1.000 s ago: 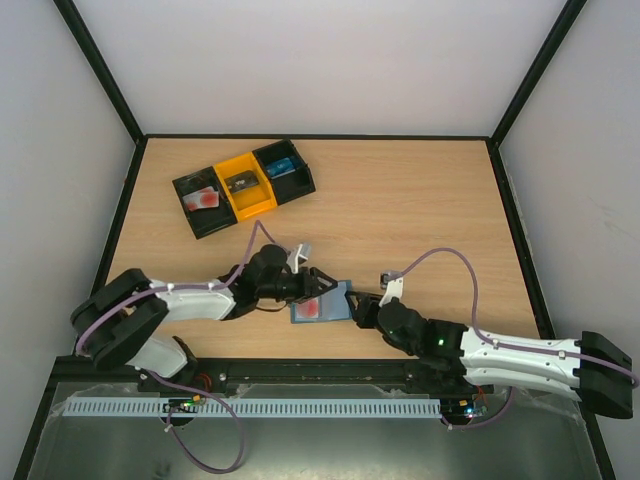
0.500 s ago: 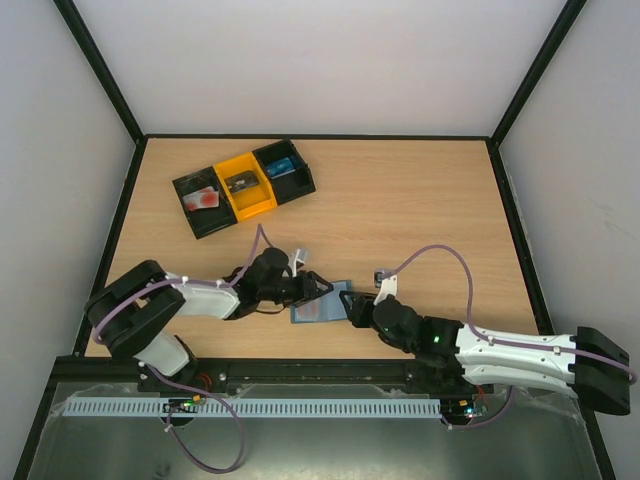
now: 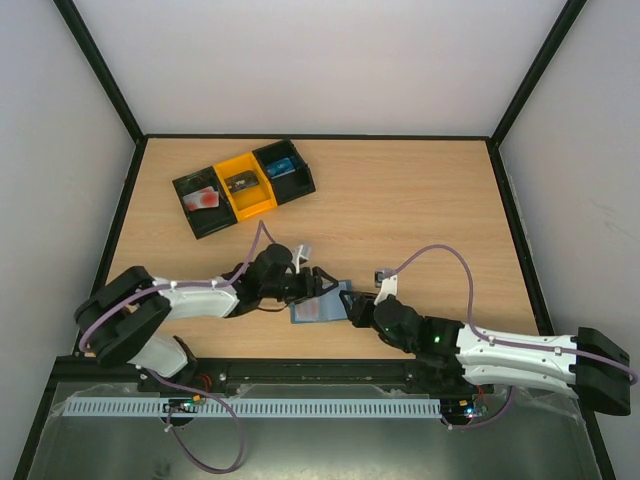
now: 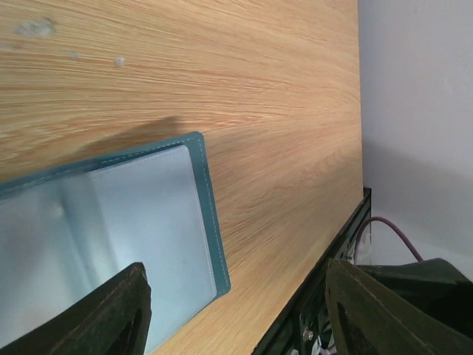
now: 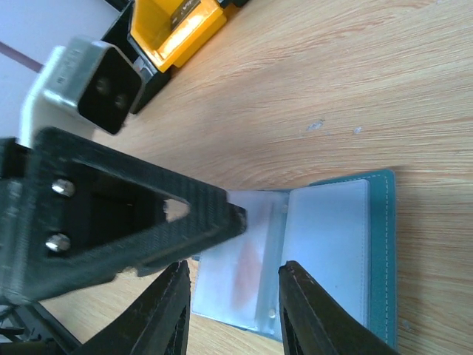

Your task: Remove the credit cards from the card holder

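Pale wood tabletop, bare white walls behind. From above, the card holder (image 3: pixel 318 309) lies open between both tools, just ahead of the left gripper (image 3: pixel 321 289) and of the right gripper (image 3: pixel 356 308). The tray (image 3: pixel 255 208) sits well beyond them.

On the left wrist camera, the jaws are spread wide and empty, with a clear pocket panel beneath one finger.

On the right wrist camera, the jaws are moderately apart and empty, poised over the pocket where a red card (image 5: pixel 247 270) shows faintly. The holder's long axis runs across that gap, so I'd judge the right arm better placed.
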`<state>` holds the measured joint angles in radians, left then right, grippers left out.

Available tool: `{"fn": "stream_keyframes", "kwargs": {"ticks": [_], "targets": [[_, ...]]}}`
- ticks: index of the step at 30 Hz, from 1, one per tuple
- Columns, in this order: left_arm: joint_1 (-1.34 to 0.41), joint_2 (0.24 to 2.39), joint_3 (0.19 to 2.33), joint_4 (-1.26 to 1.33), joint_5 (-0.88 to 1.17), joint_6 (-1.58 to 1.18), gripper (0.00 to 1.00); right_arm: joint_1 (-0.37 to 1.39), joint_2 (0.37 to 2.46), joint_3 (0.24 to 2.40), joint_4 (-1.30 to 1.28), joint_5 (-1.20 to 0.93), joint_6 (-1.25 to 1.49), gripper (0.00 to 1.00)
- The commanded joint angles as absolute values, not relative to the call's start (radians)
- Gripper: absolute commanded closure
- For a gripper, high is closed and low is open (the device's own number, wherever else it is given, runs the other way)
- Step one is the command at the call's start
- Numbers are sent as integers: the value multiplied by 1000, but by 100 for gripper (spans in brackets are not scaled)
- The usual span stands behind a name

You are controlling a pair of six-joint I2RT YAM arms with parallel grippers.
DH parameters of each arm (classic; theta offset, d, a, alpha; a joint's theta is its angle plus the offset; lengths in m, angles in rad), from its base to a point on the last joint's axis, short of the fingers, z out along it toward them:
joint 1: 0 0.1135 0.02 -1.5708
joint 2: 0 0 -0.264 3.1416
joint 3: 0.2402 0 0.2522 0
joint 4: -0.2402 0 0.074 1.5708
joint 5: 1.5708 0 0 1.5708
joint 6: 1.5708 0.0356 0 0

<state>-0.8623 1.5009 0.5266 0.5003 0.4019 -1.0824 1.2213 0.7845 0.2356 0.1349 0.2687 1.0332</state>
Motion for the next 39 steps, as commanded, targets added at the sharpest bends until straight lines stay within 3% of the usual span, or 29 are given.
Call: {"fn": "stream_keyframes", "kwargs": {"ticks": [1, 11, 18, 24, 39], "targets": [[-847, 1406, 535, 296, 318, -1018, 32, 1217, 816, 241, 142, 280, 1032, 66], [-850, 1331, 476, 183, 343, -1067, 20, 1218, 934, 226, 219, 251, 1045, 64], [-852, 1268, 429, 160, 344, -1094, 18, 1218, 1006, 204, 306, 235, 1041, 65], [-850, 1248, 367, 317, 420, -1179, 16, 1217, 1151, 269, 367, 177, 1026, 67], [-832, 1221, 366, 235, 353, -1151, 15, 1215, 1402, 349, 444, 139, 1014, 73]]}}
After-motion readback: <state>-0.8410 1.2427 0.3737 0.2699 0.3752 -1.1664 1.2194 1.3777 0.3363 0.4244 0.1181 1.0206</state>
